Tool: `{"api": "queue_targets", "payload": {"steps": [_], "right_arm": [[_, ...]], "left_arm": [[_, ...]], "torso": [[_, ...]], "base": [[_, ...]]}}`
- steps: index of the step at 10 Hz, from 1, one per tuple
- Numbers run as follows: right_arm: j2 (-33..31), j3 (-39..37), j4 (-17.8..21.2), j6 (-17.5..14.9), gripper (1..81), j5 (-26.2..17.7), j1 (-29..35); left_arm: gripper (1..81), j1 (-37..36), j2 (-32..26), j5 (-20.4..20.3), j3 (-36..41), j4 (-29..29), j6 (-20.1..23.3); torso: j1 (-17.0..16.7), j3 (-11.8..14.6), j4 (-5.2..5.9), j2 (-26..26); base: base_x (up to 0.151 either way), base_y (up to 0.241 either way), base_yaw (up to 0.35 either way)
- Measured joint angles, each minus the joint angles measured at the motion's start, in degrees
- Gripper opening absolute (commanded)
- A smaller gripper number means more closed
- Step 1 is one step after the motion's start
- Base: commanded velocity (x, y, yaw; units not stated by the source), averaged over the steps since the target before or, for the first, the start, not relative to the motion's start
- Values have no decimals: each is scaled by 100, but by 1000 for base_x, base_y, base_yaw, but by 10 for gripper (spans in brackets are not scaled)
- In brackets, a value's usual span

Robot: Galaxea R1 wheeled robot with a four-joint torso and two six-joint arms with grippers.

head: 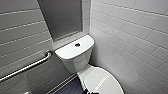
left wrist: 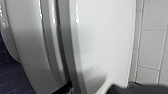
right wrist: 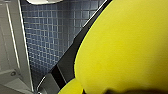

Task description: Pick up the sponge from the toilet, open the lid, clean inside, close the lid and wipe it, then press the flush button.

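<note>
From above, the toilet has its lid shut and the flush button bare on the tank. The left wrist sits close by the lid's edge, perhaps to lift it; the left gripper stands wide open. By the right wrist the sponge hangs over the blue floor tiles, so the right gripper must be clamped on it.

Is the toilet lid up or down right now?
Down. In the head view the lid lies flat as a smooth white oval, not leaning against the tank.
</note>
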Motion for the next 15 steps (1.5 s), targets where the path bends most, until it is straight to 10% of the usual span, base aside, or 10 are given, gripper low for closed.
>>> {"api": "queue_targets", "payload": {"steps": [6, 15], "right_arm": [[201, -289, -2, 2, 10, -2, 77], [435, -518, -2, 2, 10, -2, 135]], "left_arm": [[811, 201, 345, -614, -452, 245, 20], [811, 100, 367, -357, -364, 185, -24]], "torso": [[-9, 7, 2, -2], [-11, 7, 2, -2]], "base": [[0, 0, 0], [0, 0, 0]]}}
